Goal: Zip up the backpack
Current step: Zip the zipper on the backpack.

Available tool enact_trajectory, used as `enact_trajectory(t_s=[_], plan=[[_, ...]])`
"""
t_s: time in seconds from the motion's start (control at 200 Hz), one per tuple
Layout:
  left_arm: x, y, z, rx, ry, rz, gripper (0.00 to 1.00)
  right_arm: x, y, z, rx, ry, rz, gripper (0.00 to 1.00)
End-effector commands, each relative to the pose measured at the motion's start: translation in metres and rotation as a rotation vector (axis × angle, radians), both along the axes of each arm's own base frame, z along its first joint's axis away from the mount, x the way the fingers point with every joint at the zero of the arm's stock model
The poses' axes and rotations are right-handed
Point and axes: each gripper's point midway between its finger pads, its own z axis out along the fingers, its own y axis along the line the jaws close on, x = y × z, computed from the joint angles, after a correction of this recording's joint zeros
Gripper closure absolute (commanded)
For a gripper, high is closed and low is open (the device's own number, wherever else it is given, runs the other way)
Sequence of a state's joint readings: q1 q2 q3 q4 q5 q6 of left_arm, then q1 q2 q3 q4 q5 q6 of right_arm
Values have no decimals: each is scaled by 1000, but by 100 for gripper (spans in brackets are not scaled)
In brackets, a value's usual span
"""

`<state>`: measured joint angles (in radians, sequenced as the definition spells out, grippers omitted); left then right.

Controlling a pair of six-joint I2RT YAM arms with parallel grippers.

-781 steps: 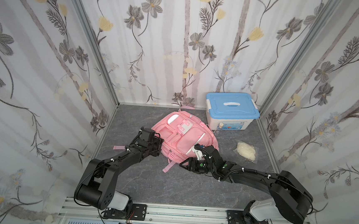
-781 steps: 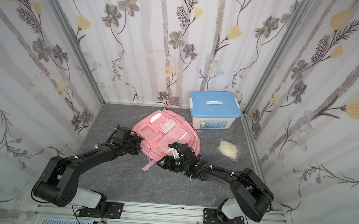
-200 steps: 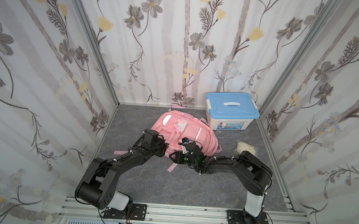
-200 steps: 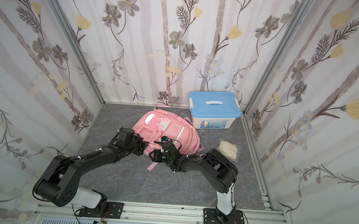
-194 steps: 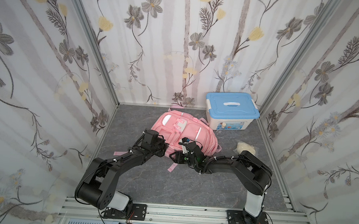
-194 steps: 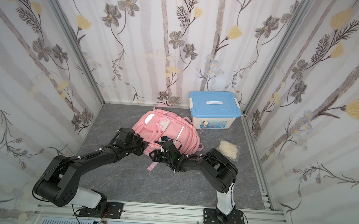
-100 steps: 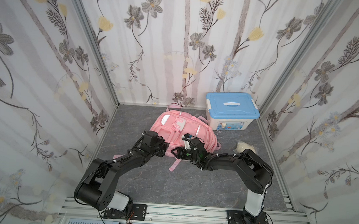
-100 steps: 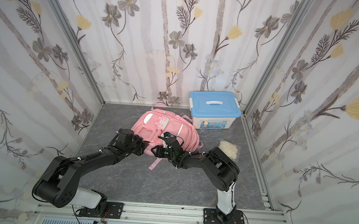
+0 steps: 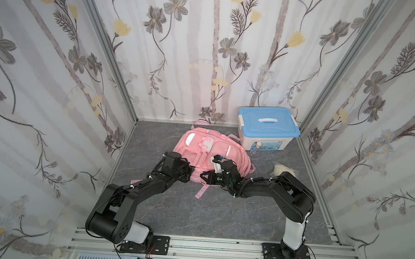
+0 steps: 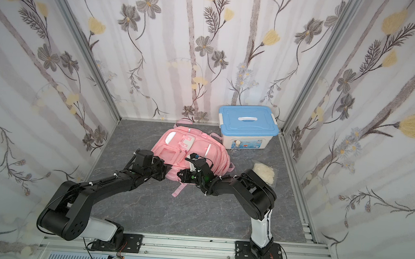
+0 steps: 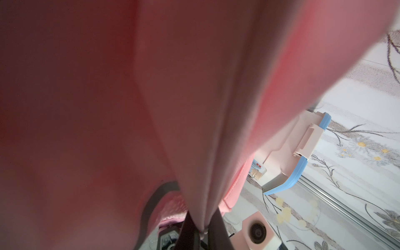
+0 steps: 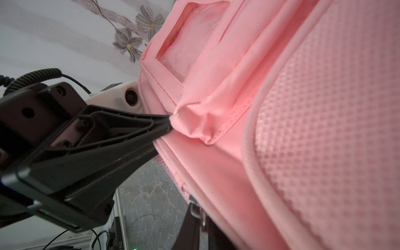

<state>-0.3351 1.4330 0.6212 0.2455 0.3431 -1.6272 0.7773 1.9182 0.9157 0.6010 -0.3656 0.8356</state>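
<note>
Left gripper (image 12: 169, 126) is reaching in low, arm stretched forward, jaws clamping a fold of the backpack (image 9: 200, 144), which is lying mid-floor. Right gripper (image 12: 200, 218) is angling in opposite, jaws pinching the zipper pull (image 12: 198, 213). The box (image 9: 268, 122) label (image 9: 269, 146) is showing print too small to read.

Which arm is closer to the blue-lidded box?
Right. The right arm bends on the box's side of the backpack; the left arm lies on the far side.

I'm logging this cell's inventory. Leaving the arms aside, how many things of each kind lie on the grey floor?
Backpack: 1
Lidded box: 1
Clear packet: 1
Small clear bottle, hard to make out: 1
Total: 4
</note>
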Motion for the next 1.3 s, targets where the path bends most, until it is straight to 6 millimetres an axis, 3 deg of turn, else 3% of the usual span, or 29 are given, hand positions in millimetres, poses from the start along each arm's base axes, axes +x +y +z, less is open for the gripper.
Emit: enact_trajectory(t_s=[0.0, 0.09, 0.23, 0.425, 0.555, 0.799, 0.874, 0.949, 1.069, 1.094, 1.124, 1.294], plan=[[-13, 12, -16, 12, 93, -6, 100, 3, -9, -3, -53, -6, 1, 100], [-15, 25, -23, 26, 121, 4, 100, -8, -9, 2, -116, 8, 81, 100], [-16, 44, -32, 60, 154, 9, 100, -32, -28, -1, -285, 21, 215, 100], [-14, 56, -39, 76, 181, -16, 100, -53, -47, -2, -398, 53, 335, 100], [-16, 67, -42, 93, 201, -19, 100, -58, -56, -5, -428, 70, 375, 100], [-21, 115, -43, 148, 231, 13, 100, -58, -73, 1, -499, 68, 427, 100], [-16, 127, -42, 167, 234, 12, 100, -60, -62, 11, -460, 83, 457, 100], [-9, 137, -41, 178, 238, 5, 100, -68, -40, 21, -411, 93, 502, 100], [7, 157, -39, 190, 235, 12, 100, -93, 3, 30, -371, 114, 585, 100], [12, 160, -36, 195, 225, 10, 100, -109, 16, 30, -367, 118, 624, 100], [19, 162, -34, 196, 218, 3, 100, -115, 24, 30, -360, 131, 637, 100], [49, 162, -3, 188, 155, -18, 52, -123, 44, 24, -366, 161, 643, 100]])
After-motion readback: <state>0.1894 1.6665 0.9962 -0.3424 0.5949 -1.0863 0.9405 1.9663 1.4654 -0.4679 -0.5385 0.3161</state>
